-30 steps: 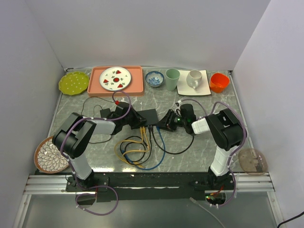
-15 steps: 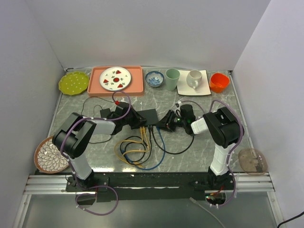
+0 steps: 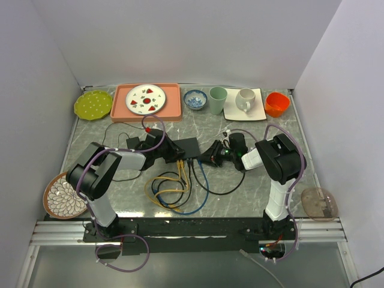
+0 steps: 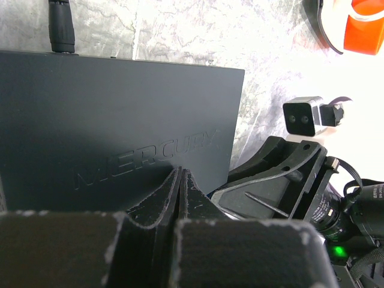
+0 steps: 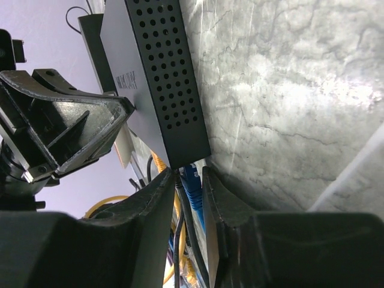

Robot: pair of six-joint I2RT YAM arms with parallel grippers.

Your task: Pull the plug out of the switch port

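**Two grippers at the switch, mid-tabletop**

The switch (image 3: 191, 146), a flat black box, lies near the middle of the tabletop (image 3: 258, 192), with its socket edge turned toward the near edge. Yellow cables (image 3: 180, 171) and a blue cable (image 3: 201, 180) leave that edge and loop into a loose coil toward the near edge.

The left gripper (image 4: 180, 175) reaches in from the left. Its jaws are pressed together with nothing between them, and the tips rest on the switch's lettered top face.

The right gripper (image 5: 188, 175) reaches in from the right, low at the switch's near right corner. Its jaws stand slightly apart, one on each side of the blue plug (image 5: 191, 185) at the socket nearest that corner. Whether the fingers actually press on the plug I cannot tell.

A small black adapter (image 3: 132, 141) lies left of the switch.

Along the far edge, from left to right, stand:
- a green plate (image 3: 93, 104)
- a pink tray (image 3: 119, 108) carrying a white plate (image 3: 146, 99)
- a patterned bowl (image 3: 195, 99)
- a green cup (image 3: 218, 99)
- a white mug (image 3: 245, 99) on a square plate (image 3: 259, 111)
- an orange bowl (image 3: 276, 104)

A woven plate (image 3: 63, 195) sits at the near left corner.
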